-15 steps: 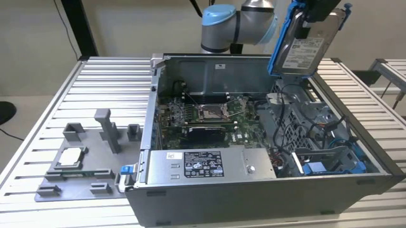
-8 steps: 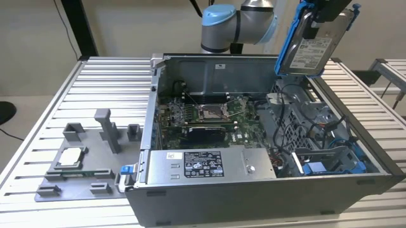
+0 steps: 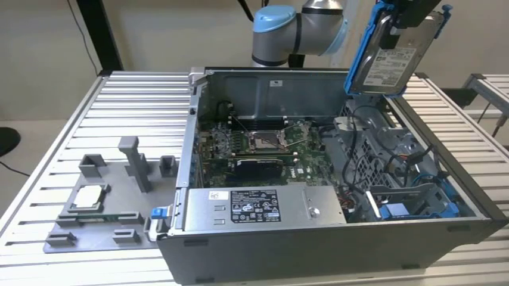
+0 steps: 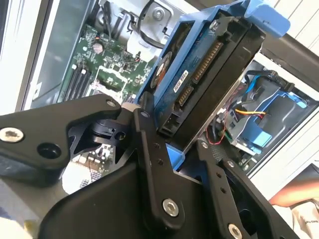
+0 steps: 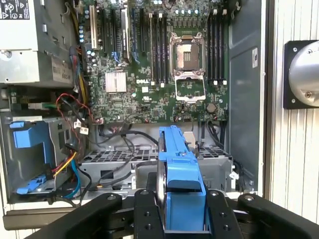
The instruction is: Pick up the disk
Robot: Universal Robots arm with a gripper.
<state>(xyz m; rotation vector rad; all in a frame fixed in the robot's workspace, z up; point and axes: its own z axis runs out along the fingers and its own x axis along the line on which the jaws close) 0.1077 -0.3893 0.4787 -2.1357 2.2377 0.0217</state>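
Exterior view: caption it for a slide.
The tool holds the disk, in its blue bracket, upright in the air above the open computer case on the slatted table.

Slatted metal table: open computer case, grey fixture tray, probably plastic.

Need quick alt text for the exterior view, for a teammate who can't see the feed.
The gripper holds the disk, in its blue bracket, lifted above the open computer case on the slatted table. The motherboard lies exposed inside; a grey fixture plate sits at the exterior view's left.
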